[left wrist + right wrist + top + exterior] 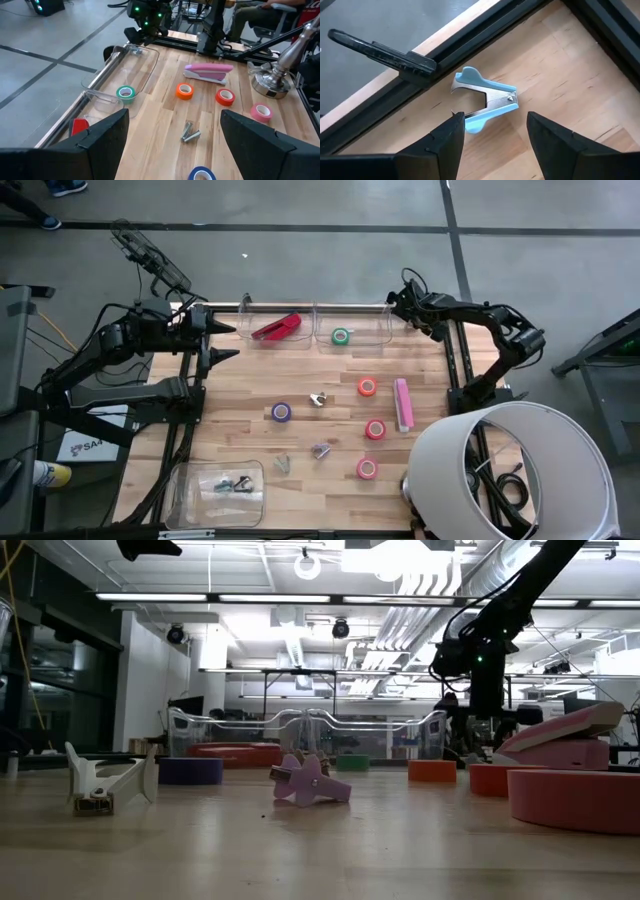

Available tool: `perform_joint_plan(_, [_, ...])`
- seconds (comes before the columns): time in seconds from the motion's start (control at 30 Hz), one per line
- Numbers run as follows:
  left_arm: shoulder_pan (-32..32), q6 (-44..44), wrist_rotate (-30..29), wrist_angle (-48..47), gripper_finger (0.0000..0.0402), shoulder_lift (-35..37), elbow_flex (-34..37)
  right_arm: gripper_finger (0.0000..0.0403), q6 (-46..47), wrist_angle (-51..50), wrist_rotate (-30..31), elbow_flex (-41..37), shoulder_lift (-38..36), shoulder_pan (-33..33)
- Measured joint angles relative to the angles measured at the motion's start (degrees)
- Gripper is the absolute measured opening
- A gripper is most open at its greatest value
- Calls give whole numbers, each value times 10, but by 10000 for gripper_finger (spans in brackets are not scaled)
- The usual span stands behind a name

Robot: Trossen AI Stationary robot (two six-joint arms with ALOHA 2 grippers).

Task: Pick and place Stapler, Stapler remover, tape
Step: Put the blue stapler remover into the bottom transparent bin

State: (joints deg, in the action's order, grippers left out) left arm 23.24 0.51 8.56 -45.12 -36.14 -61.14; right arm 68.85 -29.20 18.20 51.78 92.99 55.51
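The right gripper (492, 132) hangs released just over a blue staple remover (485, 102) lying on the table (570, 85). A black rail (470, 45) runs just beside it. The left gripper (172, 132) waits open at the opposite edge.

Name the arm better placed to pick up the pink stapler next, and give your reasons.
Right, probably. The pink stapler lies on the table's right side, nearer the right gripper, whose jaws are open. The left gripper waits at the far-left edge.

both arms are matte black, built of jointed segments with black cables along them, the right arm (150, 12) shows small green lights near its wrist, and each gripper's fingers (445, 145) are dark, wedge-shaped.
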Motion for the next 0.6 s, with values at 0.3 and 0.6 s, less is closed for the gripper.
perform_joint_plan(0.3, [0,0,0,0,310,0,0,206,12,67,6,-31,0,-2])
perform_joint_plan(0.6, [0,12,0,0,310,0,0,206,19,87,37,-40,5,-12])
